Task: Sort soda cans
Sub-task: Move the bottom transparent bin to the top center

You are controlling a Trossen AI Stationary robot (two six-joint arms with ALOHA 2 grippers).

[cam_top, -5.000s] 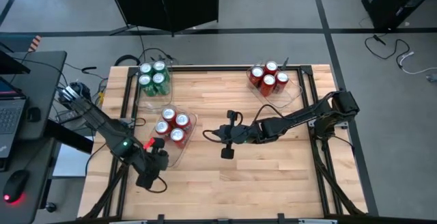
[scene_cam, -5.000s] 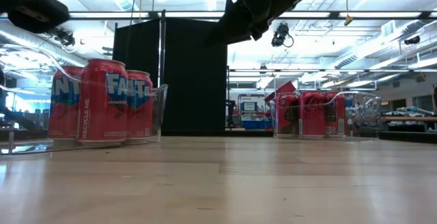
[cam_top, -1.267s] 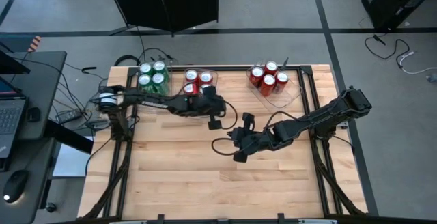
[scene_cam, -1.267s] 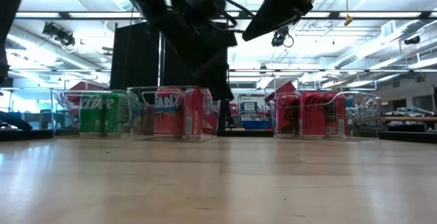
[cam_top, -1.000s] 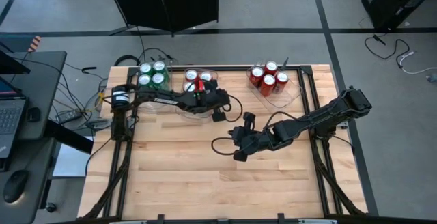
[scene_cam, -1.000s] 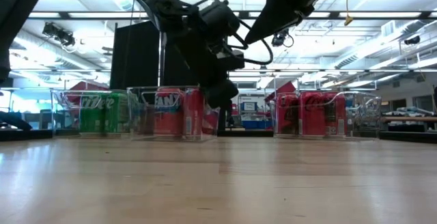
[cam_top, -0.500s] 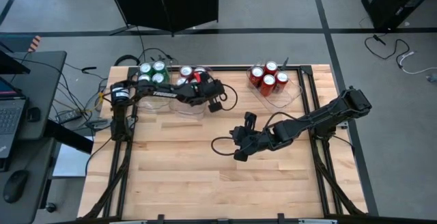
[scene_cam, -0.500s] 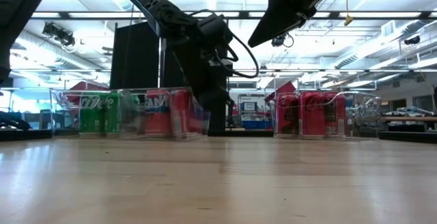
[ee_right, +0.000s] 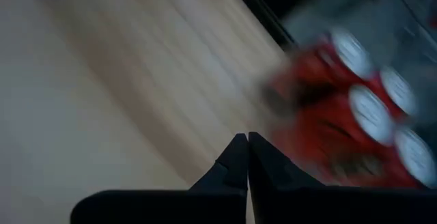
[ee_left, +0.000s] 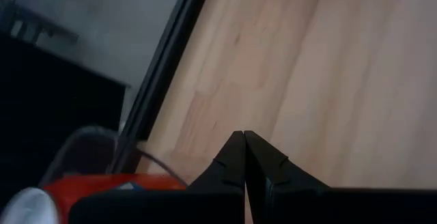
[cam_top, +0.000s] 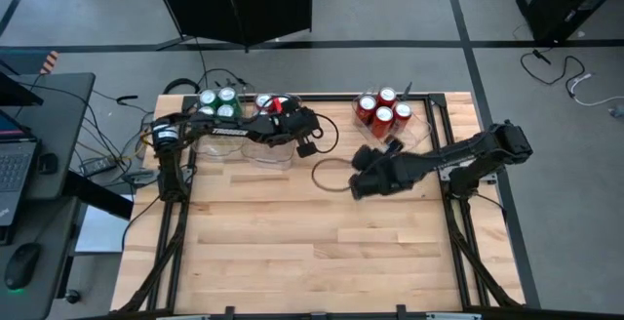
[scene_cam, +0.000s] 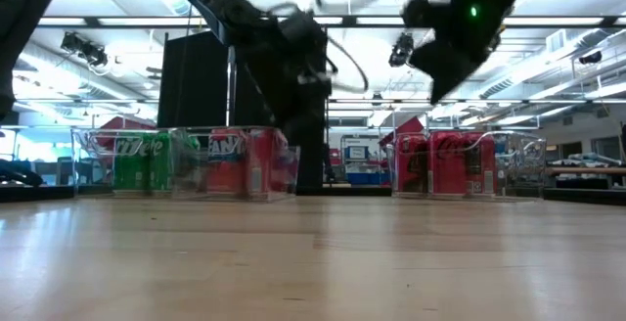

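Three clear trays of soda cans stand along the table's far edge: green cans (cam_top: 216, 106) at the left, red cans (cam_top: 269, 105) beside them, more red cans (cam_top: 384, 113) at the right. My left gripper (cam_top: 310, 125) is shut, over the right side of the middle tray (scene_cam: 286, 169). In the left wrist view that tray's red can (ee_left: 102, 185) shows beside the shut fingers (ee_left: 244, 136). My right gripper (cam_top: 370, 161) is shut above bare table, pointing at the right-hand red cans (ee_right: 362, 115). It holds nothing. My left gripper is shut and stands at the right wall of the middle tray (ee_left: 80, 145). The arm and gripper body hide the spot, so I cannot tell whether a finger touches the wall.
Black rails (cam_top: 322, 95) frame the wooden table. Bare wood (cam_top: 312, 242) fills the middle and near half. A cable loop (cam_top: 330, 169) hangs off the right arm. A desk with a laptop (cam_top: 15, 164) stands to the left.
My left gripper has gone toward the table's far edge, and the middle tray of red cans has slid that way too, close to the green cans' tray. My right gripper has swung from the table's middle toward the far right and turned to face the right-hand red cans.
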